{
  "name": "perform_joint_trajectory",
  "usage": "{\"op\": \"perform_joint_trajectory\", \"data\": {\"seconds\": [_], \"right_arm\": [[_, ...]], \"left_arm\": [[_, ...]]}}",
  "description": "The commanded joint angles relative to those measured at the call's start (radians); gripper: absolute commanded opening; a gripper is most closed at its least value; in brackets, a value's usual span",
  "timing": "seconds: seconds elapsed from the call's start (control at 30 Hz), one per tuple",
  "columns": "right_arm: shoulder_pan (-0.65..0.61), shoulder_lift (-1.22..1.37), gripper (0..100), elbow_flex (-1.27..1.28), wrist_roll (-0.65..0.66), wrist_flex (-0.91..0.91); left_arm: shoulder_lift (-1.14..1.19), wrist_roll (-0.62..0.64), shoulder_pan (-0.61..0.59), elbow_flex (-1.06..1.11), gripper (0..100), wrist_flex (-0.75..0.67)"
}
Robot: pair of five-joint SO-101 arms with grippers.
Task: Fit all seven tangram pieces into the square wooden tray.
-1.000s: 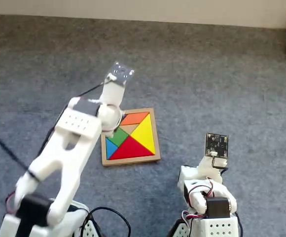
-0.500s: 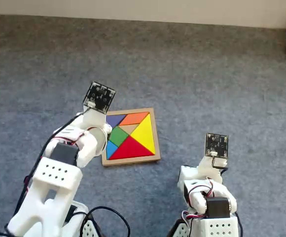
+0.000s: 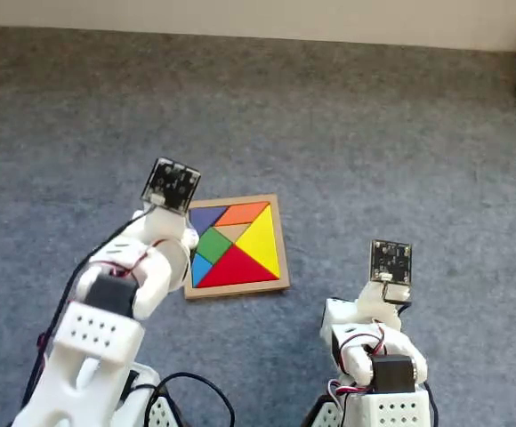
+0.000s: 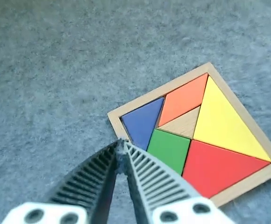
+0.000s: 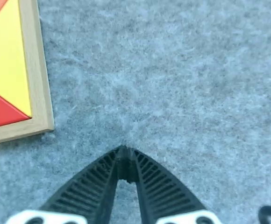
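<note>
**Left arm withdrawn; tray looks complete**

Left gripper point(image 4: 122, 149) has drawn back from over the square wooden tray point(image 3: 282, 242) to its left rim, fingers closed on nothing. Right gripper point(image 5: 124, 163) sits off the tray's right edge, closed and empty. You can count seven tangram pieces point(image 3: 258, 240) seated mid-worktop. Open carpet point(image 3: 374, 133) lies all round.

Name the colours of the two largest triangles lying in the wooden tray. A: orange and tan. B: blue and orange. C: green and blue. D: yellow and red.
D: in the left wrist view the yellow triangle and the red triangle are the biggest pieces, together covering about half of the tray.
</note>
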Motion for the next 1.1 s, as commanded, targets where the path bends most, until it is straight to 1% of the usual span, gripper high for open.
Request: {"op": "perform_joint_trajectory", "data": {"seconds": [0.0, 0.27, 0.53, 0.57, 0.63, 0.73, 0.8, 0.93, 1.07], "right_arm": [[0.012, -0.012, 0.9, 0.136, -0.008, 0.007], [0.012, -0.012, 0.9, 0.136, -0.008, 0.007], [0.012, -0.012, 0.9, 0.136, -0.008, 0.007], [0.012, -0.012, 0.9, 0.136, -0.008, 0.007], [0.012, -0.012, 0.9, 0.136, -0.008, 0.007], [0.012, -0.012, 0.9, 0.136, -0.008, 0.007], [0.012, -0.012, 0.9, 0.136, -0.008, 0.007], [0.012, -0.012, 0.9, 0.136, -0.008, 0.007], [0.012, -0.012, 0.9, 0.136, -0.008, 0.007]], "left_arm": [[-0.157, 0.028, -0.012, 0.044, 1, -0.017], [-0.444, 0.029, -0.012, 0.225, 1, -0.012], [-0.611, 0.025, -0.013, 0.346, 1, -0.012], [-0.628, 0.025, -0.013, 0.361, 2, -0.012], [-0.661, 0.025, -0.013, 0.397, 6, -0.012], [-0.714, 0.026, -0.084, 0.461, 15, -0.011], [-0.759, 0.026, -0.143, 0.501, 18, -0.011], [-0.792, 0.025, -0.222, 0.530, 18, -0.011], [-0.785, 0.025, -0.248, 0.530, 18, 0.014]]}}
